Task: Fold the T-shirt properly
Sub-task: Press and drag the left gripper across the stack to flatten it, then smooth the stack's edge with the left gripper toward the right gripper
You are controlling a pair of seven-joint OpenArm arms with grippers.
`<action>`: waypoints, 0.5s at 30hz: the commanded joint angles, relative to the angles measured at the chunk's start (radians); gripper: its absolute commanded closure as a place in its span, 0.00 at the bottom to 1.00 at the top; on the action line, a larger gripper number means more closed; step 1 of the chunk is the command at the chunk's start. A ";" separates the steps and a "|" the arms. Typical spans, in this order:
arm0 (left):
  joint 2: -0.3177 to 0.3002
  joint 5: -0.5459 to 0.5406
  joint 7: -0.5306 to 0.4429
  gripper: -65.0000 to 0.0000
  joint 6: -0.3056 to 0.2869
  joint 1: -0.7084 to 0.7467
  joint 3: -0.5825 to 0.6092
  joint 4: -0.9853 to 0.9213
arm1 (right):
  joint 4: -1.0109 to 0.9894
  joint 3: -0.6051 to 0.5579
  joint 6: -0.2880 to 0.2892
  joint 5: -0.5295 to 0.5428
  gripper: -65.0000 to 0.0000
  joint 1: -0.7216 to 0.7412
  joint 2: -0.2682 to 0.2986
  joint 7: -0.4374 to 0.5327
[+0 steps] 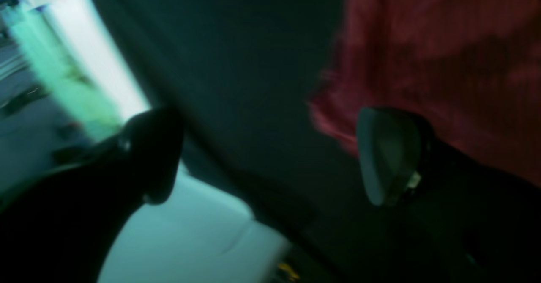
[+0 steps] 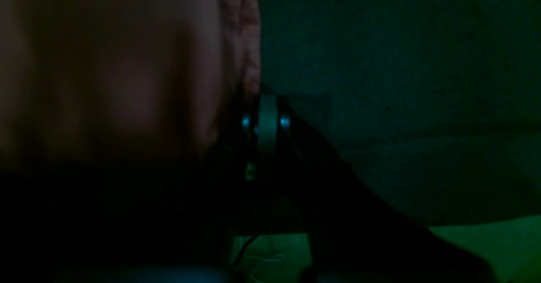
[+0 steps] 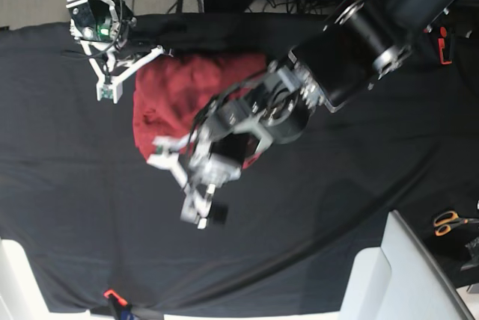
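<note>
Left hand (image 3: 183, 182) — nearest to the base camera, motion-blurred over the black tabletop (image 3: 337, 208) just off the near edge of the T-shirt (image 3: 168, 99). In the left wrist view its two fingers stand well apart with only dark cloth between them; spread wide, holding nothing. The red fabric sits beside and behind one finger (image 1: 391, 156) — whether it touches is not clear through the blur.

T-shirt — lies as a compact rumpled mound toward the far-left part of the tabletop, partly covered by the left arm. Outline rounded, surface wrinkled, no sleeve or collar to pick out. Judgement: some gathering or rough folding seems done, but this is not a neat flat rectangle; straightening edges and at least one clean fold look left to do.

Right hand (image 3: 112, 73) — farther back, at the shirt's far-left edge. Its closed fingers point at the cloth; the right wrist view is very dark, showing a pale finger edge-on against a reddish-brown mass. Cannot tell whether it is gripping fabric or merely resting beside it.

Hard to make out: the shirt's right portion under the left arm, any fold lines, and nearly everything in the right wrist view. Scissors (image 3: 447, 222) lie at the right margin, well apart.
</note>
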 commanded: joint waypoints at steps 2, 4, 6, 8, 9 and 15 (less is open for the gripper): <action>0.015 0.011 -0.001 0.03 0.007 0.007 -0.003 0.016 | 0.016 0.003 0.003 -0.002 1.00 0.006 0.004 0.006; 0.015 0.011 -0.001 0.03 0.007 0.027 -0.014 0.024 | 0.017 0.003 0.000 -0.002 1.00 0.007 0.004 0.006; 0.015 0.009 -0.001 0.03 0.007 0.032 -0.016 0.041 | 0.019 0.003 -0.040 -0.002 1.00 0.007 0.006 0.006; 0.015 0.009 0.004 0.03 0.007 0.033 -0.016 0.095 | 0.020 0.000 -0.077 -0.002 1.00 0.007 0.006 0.006; 0.015 0.011 0.005 0.03 0.007 0.038 -0.016 0.119 | 0.020 0.001 -0.081 -0.002 1.00 0.007 0.006 0.006; 0.015 0.011 0.045 0.07 0.007 0.122 -0.115 0.311 | 0.085 0.003 -0.089 -0.002 1.00 -0.004 0.049 0.006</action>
